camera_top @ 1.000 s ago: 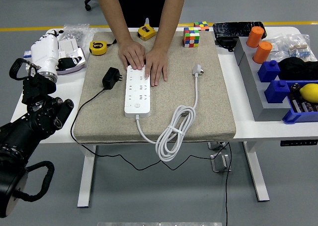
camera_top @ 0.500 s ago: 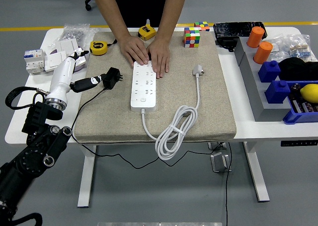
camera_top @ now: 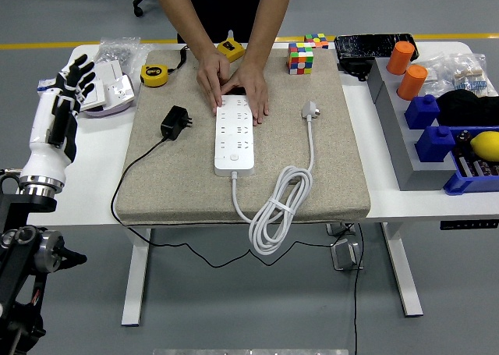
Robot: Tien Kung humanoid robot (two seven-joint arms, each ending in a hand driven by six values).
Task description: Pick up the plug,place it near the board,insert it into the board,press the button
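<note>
Small black plug (camera_top: 175,122) lies on the beige mat (camera_top: 327,168), left of the white power strip (camera_top: 235,135) steadied by a person's hands (camera_top: 234,88). Left hand (camera_top: 69,86), fingers spread and empty, hovers apart; grasping the plug appears next.

Open mat (camera_top: 148,175) surrounds the plug (camera_top: 175,122). A person's hands (camera_top: 234,86) cover the board's (camera_top: 235,136) far end. The tape measure (camera_top: 154,75) sits beyond.

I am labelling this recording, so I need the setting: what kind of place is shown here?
Probably a robotics lab or workshop test station: a height-adjustable white table on a grey floor with a yellow line, and practice items such as a power strip, a tape measure and a puzzle cube.
</note>
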